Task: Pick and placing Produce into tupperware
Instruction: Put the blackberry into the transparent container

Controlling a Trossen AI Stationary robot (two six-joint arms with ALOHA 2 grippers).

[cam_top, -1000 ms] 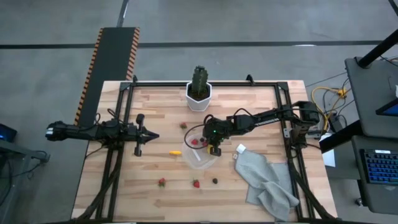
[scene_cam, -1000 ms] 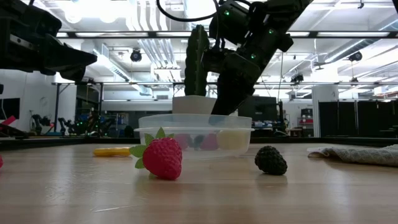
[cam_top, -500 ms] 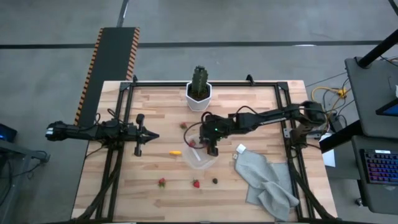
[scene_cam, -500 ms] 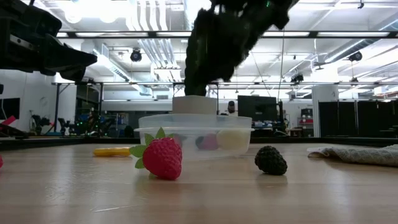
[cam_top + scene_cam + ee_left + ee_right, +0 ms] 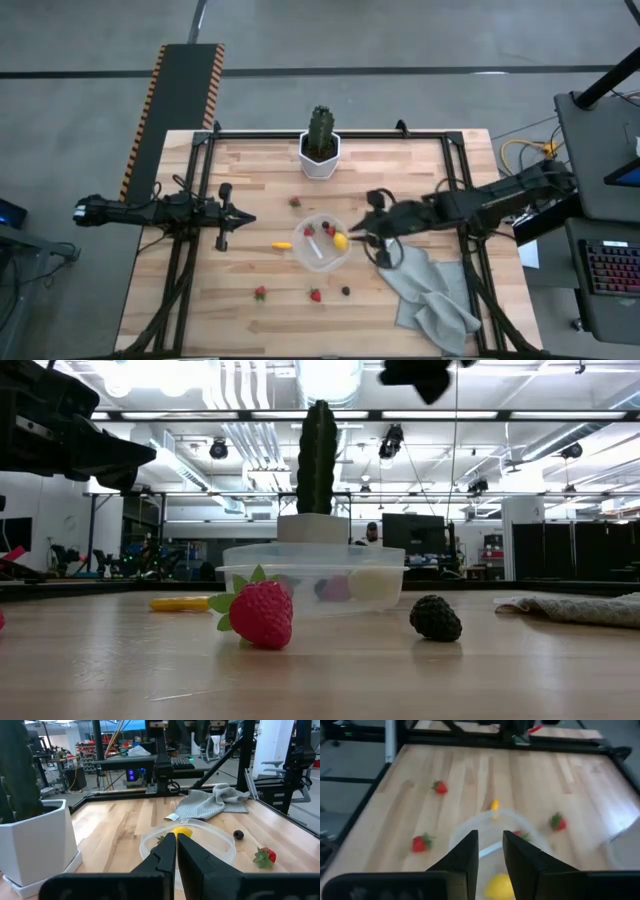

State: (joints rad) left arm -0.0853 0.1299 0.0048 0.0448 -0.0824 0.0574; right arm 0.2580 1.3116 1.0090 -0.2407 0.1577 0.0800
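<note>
While no brand, label or readable writing shows anywhere, the pieces can be counted: the round clear plastic tupperware sits mid-table on the pale wooden table and holds one yellow toy lemon beside at least one small red piece; its other contents are too small to count. Outside it lie three red toy strawberries, one near the white hexagonal pot with the tall green cactus and two at the near edge, one dark berry, and one small yellow-orange piece just left of the container. One crumpled grey cloth lies to the right. The right gripper hangs above the container's right rim, fingers slightly apart and holding nothing. The left gripper waits at the left side, jaws pressed together.
</note>
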